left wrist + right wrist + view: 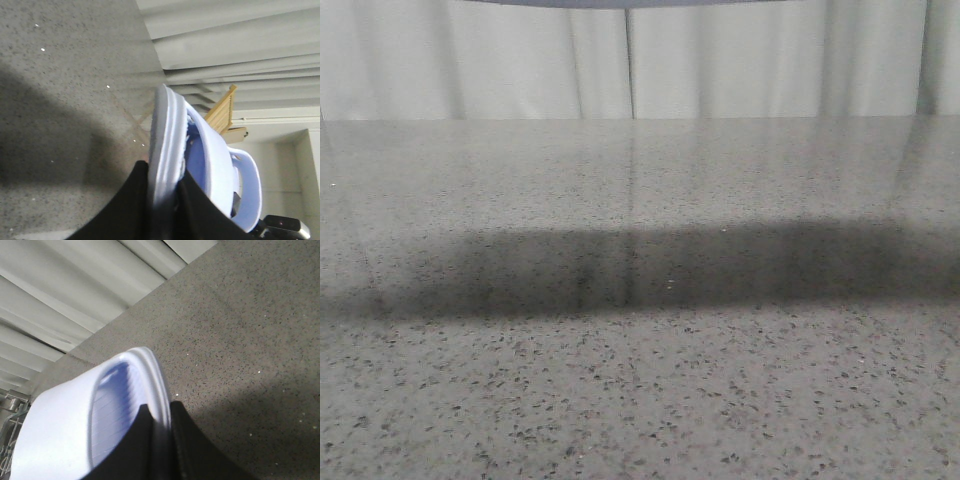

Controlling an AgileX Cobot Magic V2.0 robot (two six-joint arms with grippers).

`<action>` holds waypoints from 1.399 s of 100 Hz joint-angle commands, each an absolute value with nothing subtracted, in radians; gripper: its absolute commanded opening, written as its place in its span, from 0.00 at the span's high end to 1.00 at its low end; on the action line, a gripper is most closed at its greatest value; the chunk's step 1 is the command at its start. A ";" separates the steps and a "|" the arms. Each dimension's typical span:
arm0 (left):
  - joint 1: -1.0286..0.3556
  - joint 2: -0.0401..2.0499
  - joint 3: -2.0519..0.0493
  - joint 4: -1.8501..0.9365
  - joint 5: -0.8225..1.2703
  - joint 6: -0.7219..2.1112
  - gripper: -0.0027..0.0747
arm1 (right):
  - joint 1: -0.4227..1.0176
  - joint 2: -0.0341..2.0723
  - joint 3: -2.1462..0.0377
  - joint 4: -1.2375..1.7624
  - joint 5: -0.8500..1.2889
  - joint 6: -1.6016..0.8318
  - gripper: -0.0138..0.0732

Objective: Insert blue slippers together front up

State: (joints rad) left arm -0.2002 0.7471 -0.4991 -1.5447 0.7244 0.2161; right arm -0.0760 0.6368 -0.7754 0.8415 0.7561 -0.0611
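Two pale blue slippers are in the air, one pinched in each gripper, and only the edge of one appears at the very top of the front view. The left gripper (pixel 162 200) has its dark fingers (pixel 127 210) closed on the sole edge of the left-hand slipper (pixel 167 145), whose wide strap and ribbed footbed face away from the table. The right gripper (pixel 159 440) clamps the rim of the right-hand slipper (pixel 65 425) in the same way, its ribbed footbed showing blue inside the pale wall. Below both lies the grey speckled table (pixel 640 400), glossy, with a broad dark shadow band across its middle and open surface on every side in the front view. Pale pleated curtains (pixel 520 60) close the far edge. A wooden rack (pixel 222 112) shows beyond the left-hand slipper.
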 commanded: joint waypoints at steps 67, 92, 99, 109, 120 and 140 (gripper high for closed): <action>-0.205 0.864 -0.537 -1.837 1.066 0.382 0.94 | -0.080 0.719 -0.808 1.026 0.777 -0.231 0.96; -0.205 0.864 -0.537 -1.837 1.085 0.391 0.94 | -0.071 0.818 -0.808 1.206 0.843 -0.399 0.96; -0.205 0.864 -0.537 -1.837 1.085 0.391 0.94 | -0.043 0.836 -0.808 1.227 0.847 -0.430 0.96; -0.205 0.864 -0.537 -1.837 1.087 0.393 0.94 | 0.010 0.858 -0.808 1.235 0.841 -0.453 0.96; -0.205 0.864 -0.537 -1.837 1.088 0.394 0.94 | 0.070 0.880 -0.808 1.233 0.794 -0.483 0.96; -0.205 0.864 -0.537 -1.837 1.076 0.421 0.94 | 0.098 0.884 -0.808 1.188 0.663 -0.551 0.96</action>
